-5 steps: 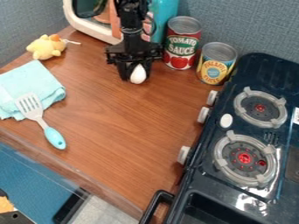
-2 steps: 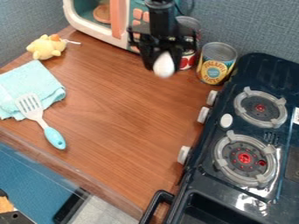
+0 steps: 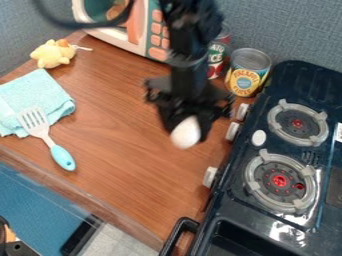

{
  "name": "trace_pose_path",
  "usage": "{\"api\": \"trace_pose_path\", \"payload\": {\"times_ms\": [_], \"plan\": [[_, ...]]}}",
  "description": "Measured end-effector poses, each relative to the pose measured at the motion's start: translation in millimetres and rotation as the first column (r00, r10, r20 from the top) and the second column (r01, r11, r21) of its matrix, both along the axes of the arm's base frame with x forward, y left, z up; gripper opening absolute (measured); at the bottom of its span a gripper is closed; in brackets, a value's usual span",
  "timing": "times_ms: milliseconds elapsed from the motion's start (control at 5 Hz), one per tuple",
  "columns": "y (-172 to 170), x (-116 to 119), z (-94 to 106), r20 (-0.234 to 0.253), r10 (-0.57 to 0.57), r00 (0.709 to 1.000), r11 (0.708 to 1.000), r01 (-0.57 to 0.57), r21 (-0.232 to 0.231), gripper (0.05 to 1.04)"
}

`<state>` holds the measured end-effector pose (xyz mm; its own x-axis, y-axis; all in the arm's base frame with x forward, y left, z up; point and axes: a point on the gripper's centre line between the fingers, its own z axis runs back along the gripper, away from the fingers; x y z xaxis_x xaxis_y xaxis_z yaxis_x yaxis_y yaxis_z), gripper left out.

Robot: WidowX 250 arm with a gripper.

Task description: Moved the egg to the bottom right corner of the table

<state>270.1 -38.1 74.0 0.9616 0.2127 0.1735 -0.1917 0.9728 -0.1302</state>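
1. far left, the blue towel (image 3: pixel 40 92) and the spatula (image 3: pixel 61 156) sit well apart from the egg's likely route; trouble there only if the arm swings badly wide.
2. along the front, here's a danger: the table (image 3: pixel 127 155) narrows to its corner between the front edge and the stove, so a release too far forward could send the egg over.
3. and centre stage, the white egg (image 3: pixel 186 133), tip down, above the right part of the table! the gripper (image 3: pixel 185 128) has it clamped between its fingers; smooth shell, so a jolt or weak squeeze could let it slip. dropped from up high, it might bounce or roll.
4. just right, the pale knob (image 3: pixel 210 176) juts from the stove (image 3: pixel 230 200); come down too close and egg or fingers may knock it!
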Motion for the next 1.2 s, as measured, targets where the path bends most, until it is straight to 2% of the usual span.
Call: {"api": "trace_pose_path", "payload": {"times_ms": [200,400,600,800,1000,1200], "plan": [[9.8,-30.9,-15.1,-0.030,0.027,0.999,1.000,-0.027,0.012,0.639],[15.5,-36.9,-37.8,-0.064,0.049,0.997,0.998,-0.046,0.042,0.639],[17.0,-38.6,-55.9,-0.126,0.042,0.991,0.999,-0.039,0.029,0.713],[15.5,-37.2,-56.6,-0.141,0.056,0.988,0.998,-0.052,0.027,0.977],[16.3,-39.3,-56.4,-0.156,0.058,0.986,0.998,-0.053,0.030,1.005],[21.7,-32.4,-37.0,-0.116,0.062,0.991,0.998,-0.059,0.027,1.000]]}}
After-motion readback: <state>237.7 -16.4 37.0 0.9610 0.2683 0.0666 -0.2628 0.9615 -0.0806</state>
